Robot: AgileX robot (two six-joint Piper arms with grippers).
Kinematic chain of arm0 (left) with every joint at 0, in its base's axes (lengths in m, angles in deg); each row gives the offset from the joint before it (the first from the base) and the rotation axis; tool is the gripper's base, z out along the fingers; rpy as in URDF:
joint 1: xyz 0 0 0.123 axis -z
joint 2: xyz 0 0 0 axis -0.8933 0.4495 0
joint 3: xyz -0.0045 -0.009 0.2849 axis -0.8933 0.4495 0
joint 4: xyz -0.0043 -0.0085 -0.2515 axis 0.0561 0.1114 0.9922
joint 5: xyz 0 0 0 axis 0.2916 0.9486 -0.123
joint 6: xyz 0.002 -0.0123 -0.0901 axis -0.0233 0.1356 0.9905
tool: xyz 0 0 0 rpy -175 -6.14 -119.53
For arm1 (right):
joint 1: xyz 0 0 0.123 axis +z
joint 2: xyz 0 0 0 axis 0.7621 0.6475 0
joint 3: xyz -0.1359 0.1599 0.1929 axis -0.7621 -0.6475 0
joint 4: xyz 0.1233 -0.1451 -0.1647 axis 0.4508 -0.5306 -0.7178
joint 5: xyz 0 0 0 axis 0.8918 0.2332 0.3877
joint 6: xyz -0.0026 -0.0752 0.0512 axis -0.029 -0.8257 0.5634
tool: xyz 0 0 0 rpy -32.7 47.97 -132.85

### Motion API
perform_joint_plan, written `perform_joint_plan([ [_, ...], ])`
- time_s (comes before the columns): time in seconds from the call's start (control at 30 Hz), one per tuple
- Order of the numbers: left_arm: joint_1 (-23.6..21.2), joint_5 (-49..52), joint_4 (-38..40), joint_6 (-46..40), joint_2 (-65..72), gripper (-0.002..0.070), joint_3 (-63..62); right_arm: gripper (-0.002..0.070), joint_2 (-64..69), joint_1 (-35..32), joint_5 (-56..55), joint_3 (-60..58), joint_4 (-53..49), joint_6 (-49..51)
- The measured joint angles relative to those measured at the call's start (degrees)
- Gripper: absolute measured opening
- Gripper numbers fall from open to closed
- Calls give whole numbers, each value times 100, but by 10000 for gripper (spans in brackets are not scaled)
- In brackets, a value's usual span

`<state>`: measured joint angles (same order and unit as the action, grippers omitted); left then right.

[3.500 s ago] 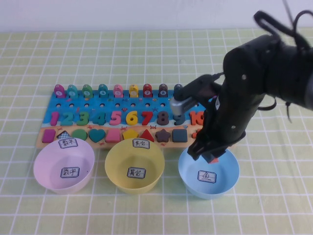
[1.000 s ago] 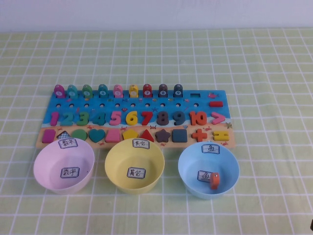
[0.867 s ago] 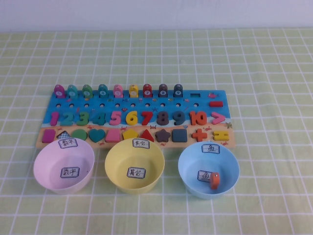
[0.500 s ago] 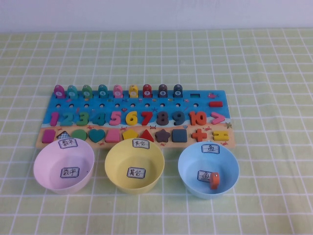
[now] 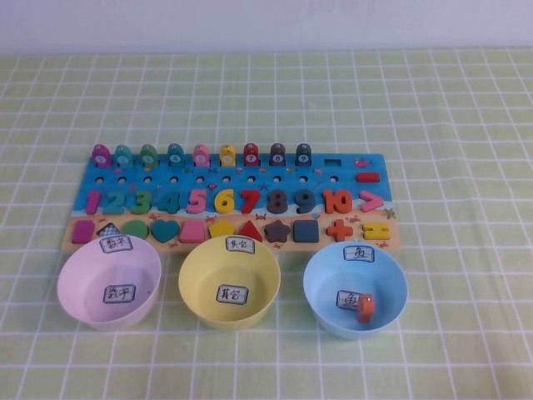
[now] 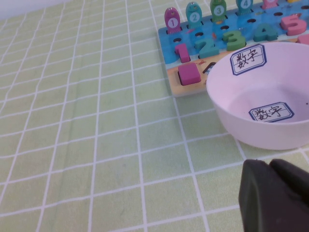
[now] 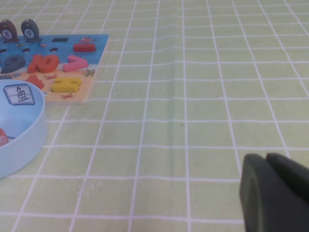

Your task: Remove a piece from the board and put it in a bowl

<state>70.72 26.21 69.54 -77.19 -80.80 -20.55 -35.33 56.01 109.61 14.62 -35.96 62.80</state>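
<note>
- Right gripper (image 7: 270,193) is parked low over the green checked tablecloth (image 5: 450,108), well to the right of the board and out of the high view; its dark fingers are pressed together and pinch nothing.
- Left gripper (image 6: 275,195) sits just as low, near the pink round plastic bowl (image 6: 260,96) at the board's left end; its fingers also look pressed together and empty.
- Small orange-red arch-topped wooden fish piece (image 5: 364,306) lies inside the light blue round plastic bowl (image 5: 321,287), a little right of its middle, beside the white label on the floor of the bowl.
- Long blue sea-themed wooden puzzle board (image 5: 379,171) shows one vacant slot at the right end of its row of fish tokens, next to the dark token.
- Judged from this, the task looks done, so little remains to go wrong.
- One risk: an arm sweeping back in low could clip a bowl rim, since the yellow round plastic bowl (image 5: 229,283) and its neighbours are light and would slide or tip, spilling the piece.
</note>
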Motion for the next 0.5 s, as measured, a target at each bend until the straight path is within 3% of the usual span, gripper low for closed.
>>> perform_joint_plan([
  [0.5,0,0,0,0,0,-5,0,-17,0,0,8,0,60,-134],
])
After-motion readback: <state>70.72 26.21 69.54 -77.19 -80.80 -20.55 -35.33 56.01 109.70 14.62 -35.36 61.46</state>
